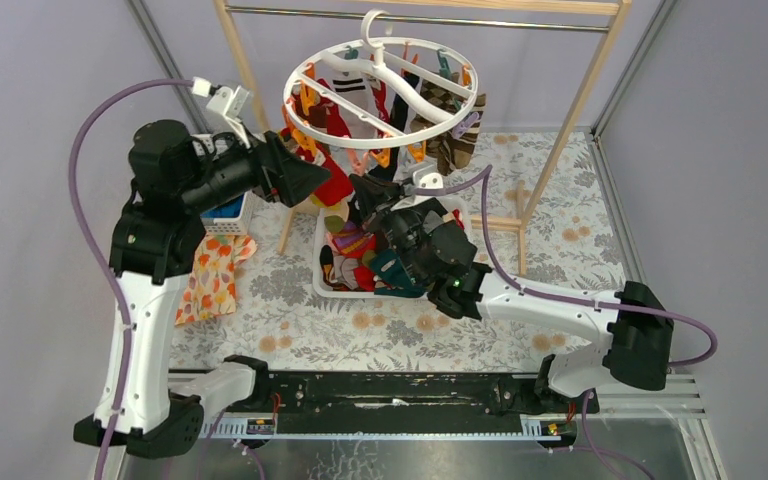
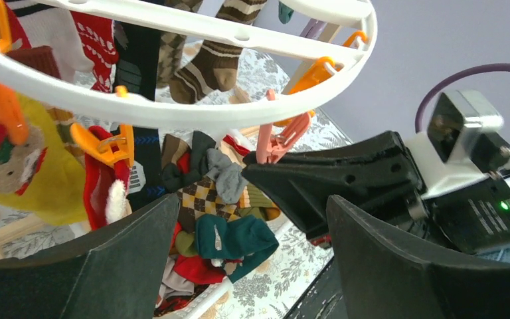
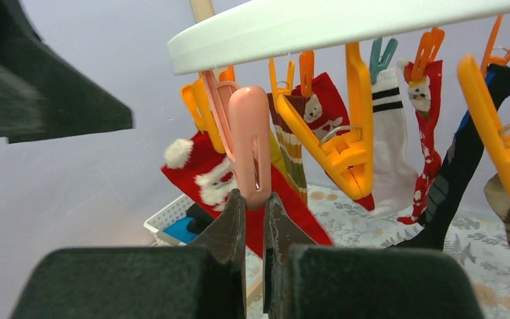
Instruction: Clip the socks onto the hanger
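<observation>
Right now we are holding the right gripper [image 3: 253, 197] under the hanger [image 3: 345, 23] rim, its jaws pressing almost together on the lower tip of a pink clip [image 3: 248, 133]. An orange clip [image 3: 348, 149] is crowding those jaws on one side, with clipped socks [image 3: 390, 143] hanging beyond. The left gripper [image 2: 252, 199] is gaping empty beneath the near rim, and more socks are filling the basket [image 1: 317, 255] below its jaws.

The hanger [image 3: 345, 23] is white, with one pink clip [image 3: 249, 143] among orange clips [image 3: 358, 163]. The Santa sock [image 3: 202, 176] is red and white, the striped sock [image 3: 388, 133] white with black bands. An argyle sock [image 2: 202, 199] shows brown-and-cream diamonds, a teal sock [image 2: 236, 239] no pattern. The tablecloth [image 1: 290, 290] is grey-floral.
</observation>
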You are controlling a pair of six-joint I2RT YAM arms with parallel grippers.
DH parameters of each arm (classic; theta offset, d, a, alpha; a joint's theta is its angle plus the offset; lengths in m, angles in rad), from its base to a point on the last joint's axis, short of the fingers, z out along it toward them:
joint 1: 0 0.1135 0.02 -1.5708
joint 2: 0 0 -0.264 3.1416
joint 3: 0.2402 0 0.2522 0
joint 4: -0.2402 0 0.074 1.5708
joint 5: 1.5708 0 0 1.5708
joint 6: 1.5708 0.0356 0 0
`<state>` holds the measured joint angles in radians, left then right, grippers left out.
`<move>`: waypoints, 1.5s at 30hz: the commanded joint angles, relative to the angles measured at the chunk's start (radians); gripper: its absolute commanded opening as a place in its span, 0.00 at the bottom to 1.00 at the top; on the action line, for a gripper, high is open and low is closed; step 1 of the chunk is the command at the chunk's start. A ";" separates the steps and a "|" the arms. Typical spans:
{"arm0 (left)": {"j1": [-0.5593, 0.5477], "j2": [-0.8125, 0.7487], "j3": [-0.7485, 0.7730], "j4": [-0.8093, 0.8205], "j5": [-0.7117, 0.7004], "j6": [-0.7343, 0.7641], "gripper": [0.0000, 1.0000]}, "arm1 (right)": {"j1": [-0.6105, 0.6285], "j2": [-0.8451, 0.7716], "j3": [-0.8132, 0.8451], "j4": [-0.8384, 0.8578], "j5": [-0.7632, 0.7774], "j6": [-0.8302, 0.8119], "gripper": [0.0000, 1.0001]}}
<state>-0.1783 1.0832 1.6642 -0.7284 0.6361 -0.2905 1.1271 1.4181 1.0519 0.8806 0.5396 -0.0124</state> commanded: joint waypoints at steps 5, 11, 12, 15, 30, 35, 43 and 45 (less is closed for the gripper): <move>-0.090 0.111 0.073 0.002 0.029 0.020 0.89 | 0.068 0.049 0.101 0.083 0.098 -0.135 0.00; -0.102 0.126 0.058 0.063 0.034 -0.004 0.84 | 0.093 0.057 0.115 0.081 0.098 -0.138 0.00; -0.102 0.127 0.056 0.071 0.041 -0.010 0.83 | 0.095 0.059 0.118 0.076 0.095 -0.137 0.00; -0.104 0.138 0.058 0.078 0.055 -0.022 0.81 | 0.098 0.055 0.114 0.075 0.090 -0.135 0.00; -0.104 0.109 0.021 0.130 -0.004 -0.015 0.73 | -0.076 -0.083 -0.081 0.126 -0.215 0.189 0.57; -0.104 0.106 0.007 0.143 -0.005 -0.016 0.73 | -0.105 -0.054 -0.079 0.183 -0.301 0.188 0.65; -0.103 0.092 -0.003 0.157 0.017 -0.029 0.64 | -0.164 -0.009 -0.060 0.246 -0.370 0.209 0.67; -0.104 0.081 -0.013 0.178 0.052 -0.040 0.62 | -0.164 0.010 -0.048 0.248 -0.376 0.192 0.66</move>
<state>-0.2752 1.1992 1.6669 -0.6411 0.6479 -0.3111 0.9710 1.4029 0.9665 1.0489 0.2142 0.1890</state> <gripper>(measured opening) 0.639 0.666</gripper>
